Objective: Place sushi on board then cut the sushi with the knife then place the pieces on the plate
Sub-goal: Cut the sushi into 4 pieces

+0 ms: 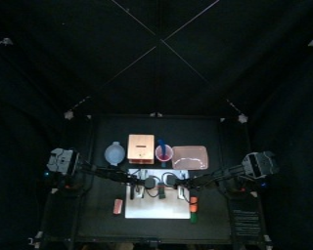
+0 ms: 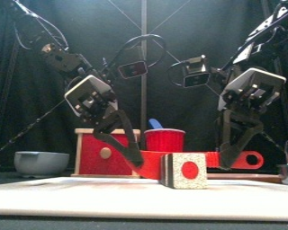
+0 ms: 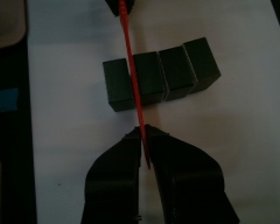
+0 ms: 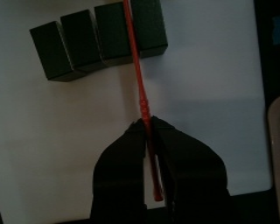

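The dark green sushi roll [image 3: 160, 74] lies on the white cutting board [image 3: 73, 131]; the front view shows its white end with a red centre [image 2: 185, 171]. A thin red knife [image 3: 130, 70] lies edge-down across the roll, between one end block and the other three [image 4: 95, 39]. My left gripper [image 3: 139, 131] is shut on one end of the knife. Opposite it, my right gripper [image 4: 146, 122] is shut on the other end [image 4: 154, 166]. Both grippers come down on either side of the roll [image 2: 140, 162] [image 2: 230, 163].
Behind the board stand the blue-grey bowl [image 2: 40, 162], the wooden box with its red drawer front [image 2: 104, 148], the red cup [image 2: 166, 139] holding a blue knife [image 2: 155, 124], and the pink tray [image 1: 190, 155]. Small toy foods [image 1: 195, 205] [image 1: 118, 206] lie at the board's sides.
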Robot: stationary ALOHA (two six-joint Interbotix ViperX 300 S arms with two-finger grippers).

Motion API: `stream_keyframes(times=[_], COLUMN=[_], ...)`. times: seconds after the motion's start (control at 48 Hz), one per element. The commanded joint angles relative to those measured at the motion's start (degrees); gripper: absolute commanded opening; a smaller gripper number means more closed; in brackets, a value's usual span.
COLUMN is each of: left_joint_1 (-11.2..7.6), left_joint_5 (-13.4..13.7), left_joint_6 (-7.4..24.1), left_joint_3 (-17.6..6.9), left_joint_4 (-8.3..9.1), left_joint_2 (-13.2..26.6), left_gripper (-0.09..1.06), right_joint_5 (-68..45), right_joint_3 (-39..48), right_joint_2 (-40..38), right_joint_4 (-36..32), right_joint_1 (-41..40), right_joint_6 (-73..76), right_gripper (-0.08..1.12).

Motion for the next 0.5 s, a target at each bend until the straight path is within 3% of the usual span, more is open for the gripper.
stream_keyframes(times=[0.021, 0.25, 0.5], left_joint_1=[0.18, 2.90, 2.99], left_joint_5=[0.4, 0.9, 3.3], left_joint_6=[0.2, 0.2, 0.3], left_joint_3=[-0.4, -0.5, -0.7], left_joint_4=[0.09, 0.70, 1.67], left_joint_2=[-0.5, -1.0, -4.0], left_gripper=[0.51, 0.51, 0.51], right_joint_5=[0.5, 0.5, 2.2], right_joint_3=[-0.1, -0.4, -1.4], right_joint_2=[-0.9, -1.2, -4.3], right_joint_4=[-0.1, -1.1, -1.8], right_joint_1=[-1.8, -5.6, -5.4], right_joint_6=[0.4, -0.4, -0.3], right_gripper=[0.40, 0.40, 0.40])
